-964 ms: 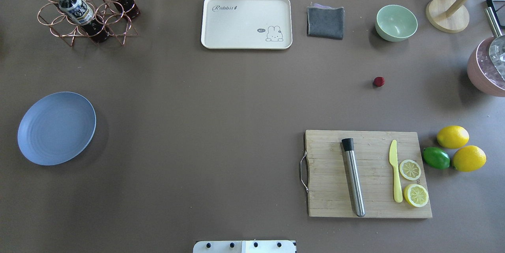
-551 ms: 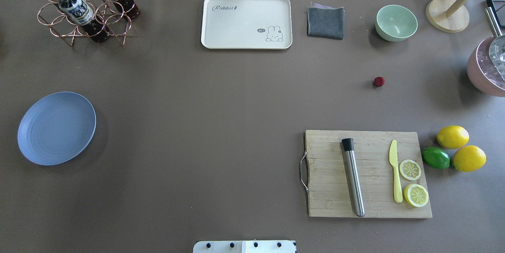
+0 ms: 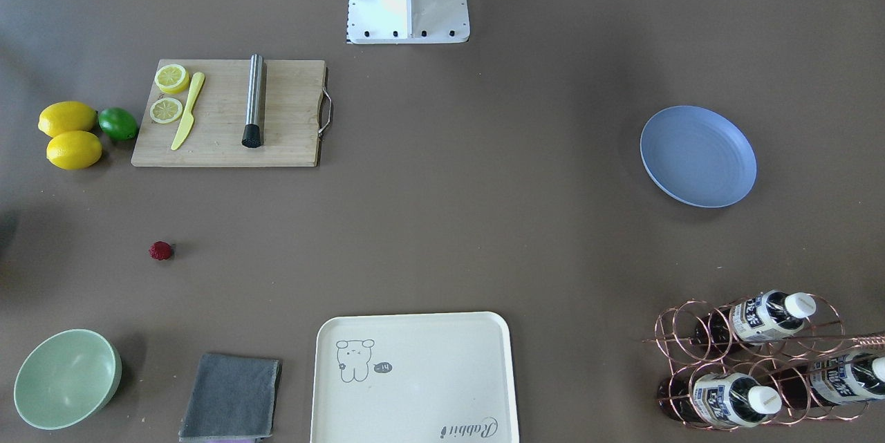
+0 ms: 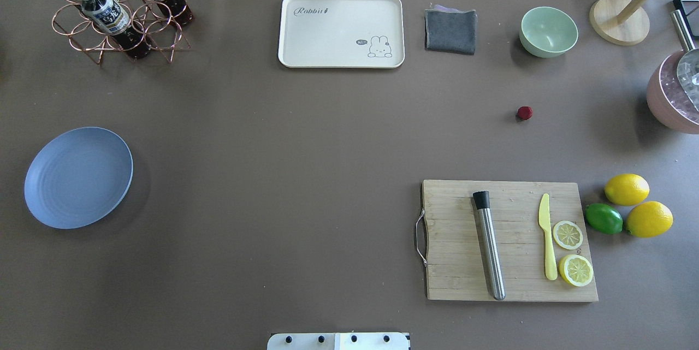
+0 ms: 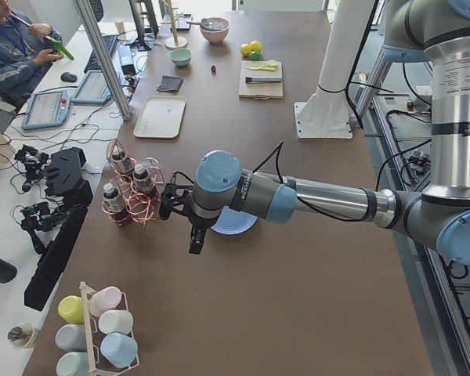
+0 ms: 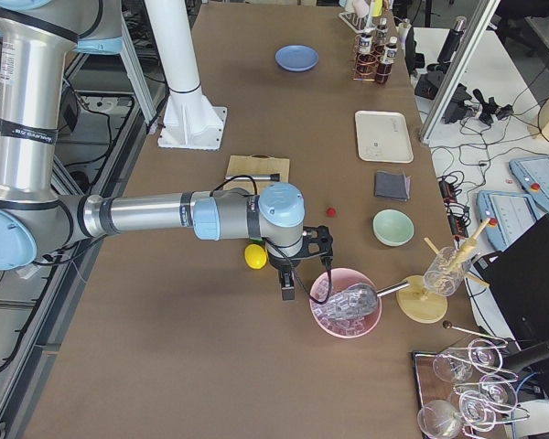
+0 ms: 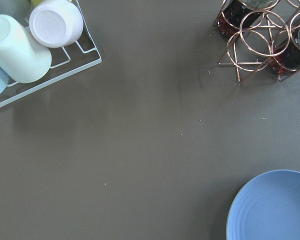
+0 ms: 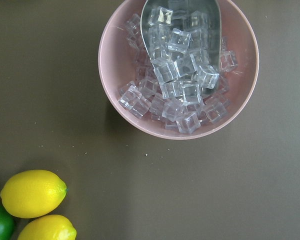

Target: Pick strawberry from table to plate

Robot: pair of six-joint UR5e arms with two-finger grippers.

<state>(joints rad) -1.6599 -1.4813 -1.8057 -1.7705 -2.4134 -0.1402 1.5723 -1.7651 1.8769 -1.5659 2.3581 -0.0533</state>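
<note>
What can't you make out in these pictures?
Left gripper: open or shut unclear, seen only small in exterior left view.
Right gripper: same, exterior right view only.
Plate: exterior left view, partly hidden by left arm.
Pink ice bowl: overhead view, cut by right edge.

Overhead and front cameras face each other (sharing the plate (image 4: 78, 177)).

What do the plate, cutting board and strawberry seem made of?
Plate: probably matte plastic; even blue-grey, faint moulded rings, no glare.
Board: wood or bamboo; pale grain in strips, unglossed.
Strawberry: too small to tell; dull, bumpy dark-red surface.
</note>
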